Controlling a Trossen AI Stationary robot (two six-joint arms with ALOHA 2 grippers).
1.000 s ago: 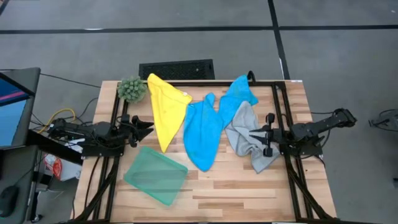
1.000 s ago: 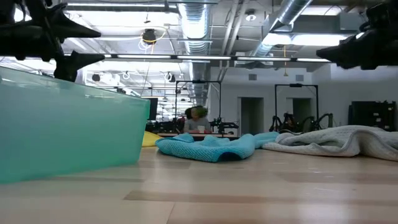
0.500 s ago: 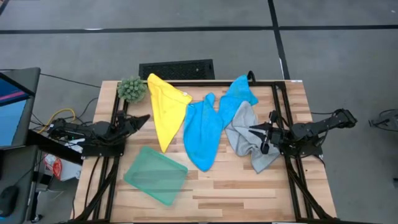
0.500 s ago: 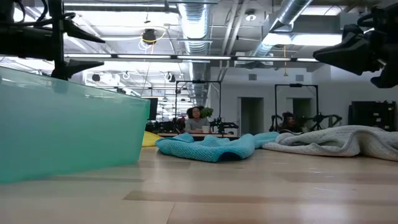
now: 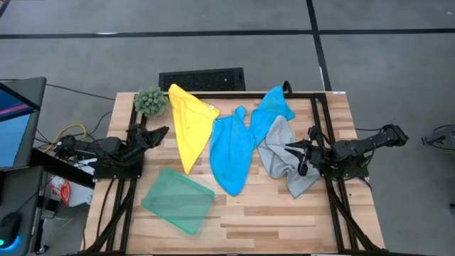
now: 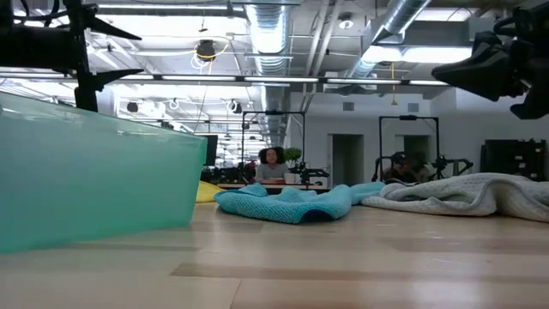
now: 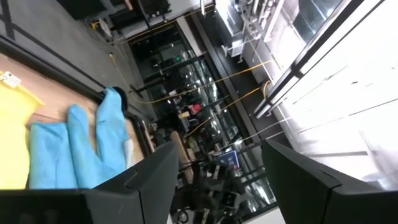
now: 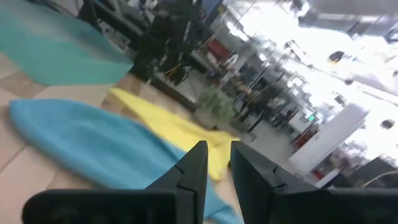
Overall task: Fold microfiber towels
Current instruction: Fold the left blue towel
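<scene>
Four microfiber towels lie on the wooden table. The yellow towel (image 5: 188,131) lies at the far left, a long blue towel (image 5: 231,153) in the middle, and a second blue towel (image 5: 274,107) behind it. A crumpled grey towel (image 5: 284,158) lies to the right, and a teal green plastic bin at the near left. My left gripper (image 5: 162,131) is open in the air left of the yellow towel. My right gripper (image 5: 289,150) hovers over the grey towel's middle, open by a narrow gap (image 8: 217,152), with nothing between the fingers.
A fuzzy green plant ball (image 5: 151,102) sits at the table's far left corner. Dark frame rails (image 5: 321,121) run along both sides of the table. A monitor (image 5: 14,121) stands to the left. People (image 6: 271,163) sit in the room beyond the table.
My left gripper has rolled about its own line and tipped its fingers upward, shifting a little toward the far edge. My right gripper has also rolled in place. The towels have kept still.
</scene>
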